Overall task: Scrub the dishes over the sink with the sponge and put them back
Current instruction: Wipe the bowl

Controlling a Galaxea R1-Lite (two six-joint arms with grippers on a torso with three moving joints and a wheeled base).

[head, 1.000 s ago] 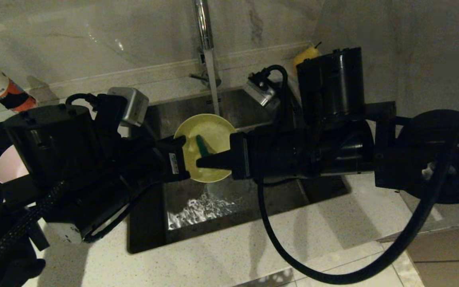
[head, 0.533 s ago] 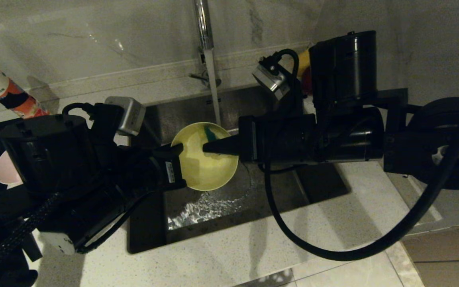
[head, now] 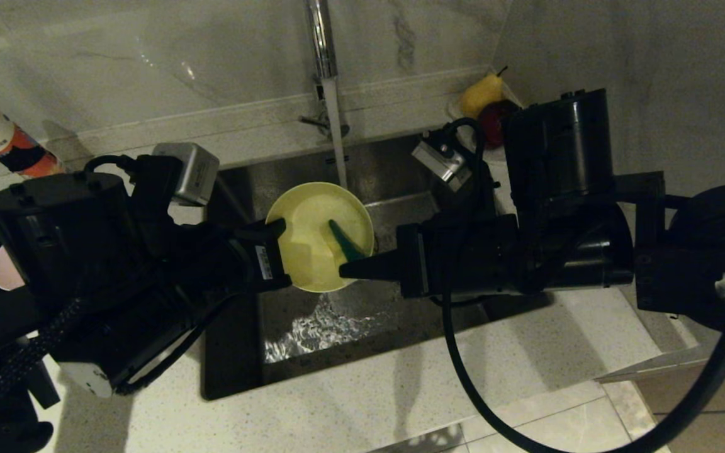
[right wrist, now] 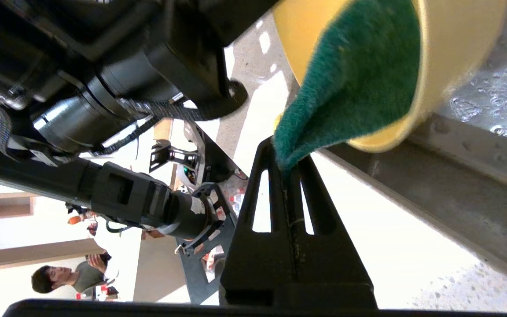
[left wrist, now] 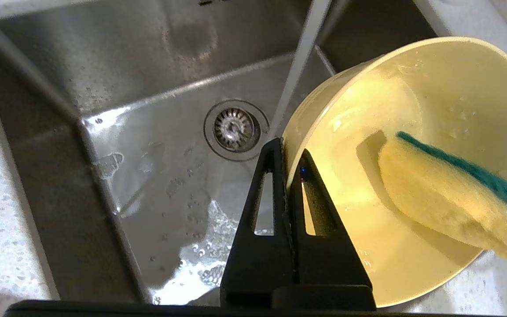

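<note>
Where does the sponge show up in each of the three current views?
Head view: sponge at centre, inside the yellow bowl, at the right gripper tip.
Left wrist view: sponge at right, pressed into the bowl.
Right wrist view: sponge upper centre, green face showing.
Shared landmark: the yellow bowl.

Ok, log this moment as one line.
step: scrubbing | left gripper: shut on yellow bowl rim, over sink | right gripper: shut on sponge, inside bowl | faucet: running

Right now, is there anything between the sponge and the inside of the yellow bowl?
Nothing visible. The sponge, pinched in the right gripper, already lies inside the yellow bowl, which the left gripper holds by its rim.
</note>
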